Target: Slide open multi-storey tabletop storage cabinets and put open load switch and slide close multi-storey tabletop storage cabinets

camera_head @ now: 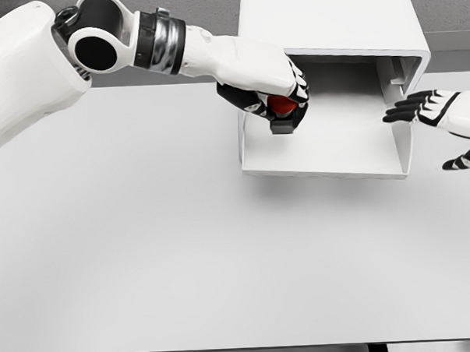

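At upper centre of the frame, the left hand (272, 89) has its fingers clamped on the load switch (283, 111), a red-topped dark block, holding it over the left part of the pulled-out drawer (327, 152) of the white storage cabinet (330, 24). At right edge, the right hand (439, 111) hovers beside the drawer, fingers apart, on the white table (145, 250).

switch (281, 111) mostly hidden by left hand (271, 85) | right hand (439, 114) cut by right edge | cabinet (330, 20) top cropped | drawer (327, 152) rear corner behind hand
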